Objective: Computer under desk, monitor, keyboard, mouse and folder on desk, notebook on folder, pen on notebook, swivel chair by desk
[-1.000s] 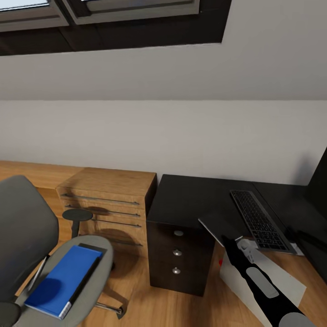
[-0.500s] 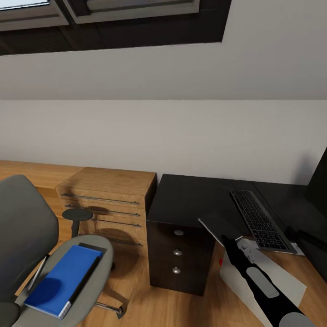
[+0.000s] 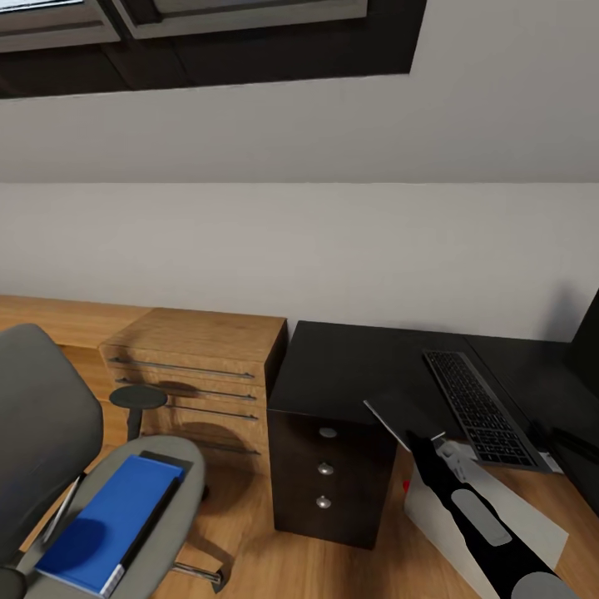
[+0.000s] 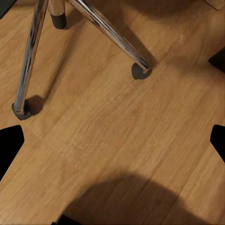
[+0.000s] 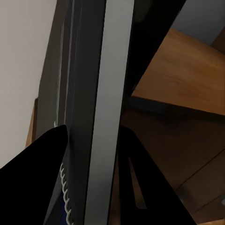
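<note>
The grey swivel chair (image 3: 42, 424) stands at the lower left with the blue folder (image 3: 104, 520) flat on its seat and the thin pale pen (image 3: 65, 506) beside the folder. To the right is the black desk (image 3: 349, 366), with the keyboard (image 3: 478, 408) on top and the monitor (image 3: 586, 349) at the frame's edge. My right gripper (image 3: 433, 441) is shut on the dark grey notebook (image 3: 399, 412) (image 5: 101, 117), held at the desk's front edge above the light grey computer (image 3: 507, 520). My left gripper (image 4: 112, 143) hangs open over the floor by the chair's chrome legs (image 4: 105, 30). The mouse is out of view.
A light-wood dresser (image 3: 200, 374) stands between the chair and the desk's dark three-drawer unit (image 3: 324, 470). A pale wall runs behind everything, with a dark window frame above. Wood floor lies in front of the drawers.
The whole picture has shifted slightly, so the camera has moved a little. The right gripper still holds the notebook at the same spot by the desk edge.
</note>
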Controlling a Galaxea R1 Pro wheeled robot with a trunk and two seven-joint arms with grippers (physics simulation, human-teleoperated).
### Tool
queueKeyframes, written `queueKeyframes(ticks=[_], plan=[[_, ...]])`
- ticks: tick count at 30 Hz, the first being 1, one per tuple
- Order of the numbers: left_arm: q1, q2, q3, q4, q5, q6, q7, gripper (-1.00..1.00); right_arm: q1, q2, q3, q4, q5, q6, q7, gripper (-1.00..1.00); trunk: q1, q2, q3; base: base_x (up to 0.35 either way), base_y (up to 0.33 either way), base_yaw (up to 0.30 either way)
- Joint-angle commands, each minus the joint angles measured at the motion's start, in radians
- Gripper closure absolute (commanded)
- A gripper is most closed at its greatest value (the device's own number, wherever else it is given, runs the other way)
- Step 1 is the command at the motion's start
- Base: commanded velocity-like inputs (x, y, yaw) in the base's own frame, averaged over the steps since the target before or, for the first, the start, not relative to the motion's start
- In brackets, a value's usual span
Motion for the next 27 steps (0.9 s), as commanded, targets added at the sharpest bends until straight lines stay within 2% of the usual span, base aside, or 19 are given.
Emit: queueKeyframes(ticks=[1,13,19,25,27], plan=[[-0.001,0.0,0.005,0.001,-0.003,-0.003,-0.001,-1.0,-0.001,-0.001,0.005,0.001,-0.01,0.0,0.003,1.0,0.0,0.0,-0.001,0.027,0.0,0.0],[-0.001,-0.001,0.004,0.005,-0.003,-0.003,-0.001,-1.0,0.0,-0.001,0.005,0.002,-0.01,0.0,0.003,1.0,0.0,0.0,-0.001,0.008,0.0,0.0],[-0.001,-0.009,0.0,0.05,-0.004,-0.013,-0.001,-1.0,0.0,-0.001,0.004,0.003,-0.009,0.0,0.003,1.0,0.0,0.0,-0.001,0.0,0.0,0.0],[0.005,-0.01,-0.001,0.09,-0.002,-0.127,-0.001,-1.0,-0.001,-0.001,0.004,0.003,-0.009,0.0,0.003,1.0,0.0,0.0,-0.001,0.0,0.0,0.0],[0.029,-0.01,-0.001,0.095,-0.001,-0.193,-0.002,-1.0,-0.001,-0.001,0.004,0.003,-0.009,0.0,0.003,1.0,0.0,0.0,-0.001,0.0,0.0,0.0]])
